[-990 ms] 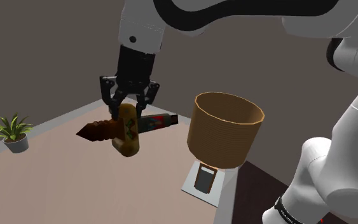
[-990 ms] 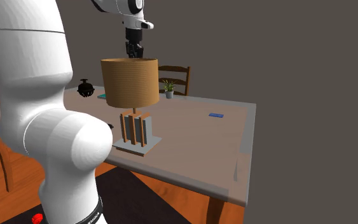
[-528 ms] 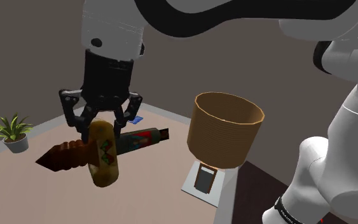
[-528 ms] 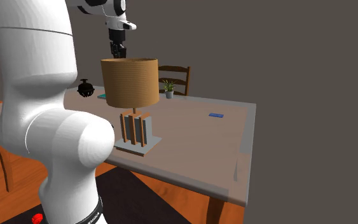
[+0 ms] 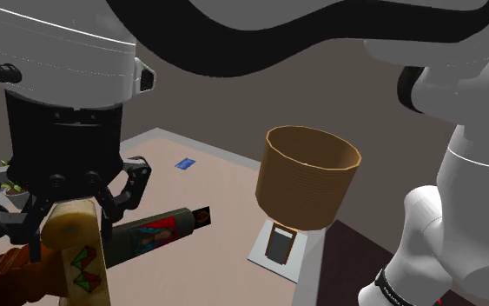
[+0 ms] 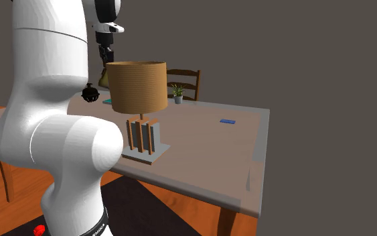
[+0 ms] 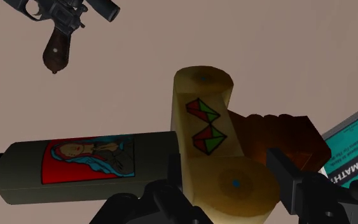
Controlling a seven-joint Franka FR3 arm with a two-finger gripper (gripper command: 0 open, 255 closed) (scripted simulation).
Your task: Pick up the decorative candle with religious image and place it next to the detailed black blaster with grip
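My gripper [image 5: 69, 213] hangs high above the table, shut on a bundle. The candle [image 7: 88, 162] is a dark olive cylinder with a red label showing a robed figure. It sticks out sideways from the fingers [image 7: 165, 197] and shows in the shoulder view as the candle [image 5: 151, 235]. A yellow mallet head [image 7: 206, 121] with red and green triangles sits between the fingers against the candle's end. Its brown ridged handle [image 7: 279, 130] points the other way. The black blaster [image 7: 63, 19] with a brown grip lies on the table below. In the second exterior view the gripper [image 6: 103, 57] is up beside the brown shade.
A ribbed brown shade [image 5: 310, 178] on a slatted stand [image 6: 142, 137] rises from the near table edge. A teal book [image 7: 355, 146] lies below the gripper. A small blue card [image 6: 228, 121], a potted plant [image 6: 177, 92] and a chair [image 6: 188, 75] are at the far side.
The gripper has carried the candle and the mallet towards the shoulder camera, to that view's lower left. In the second exterior view it has shifted left, away from the shade.
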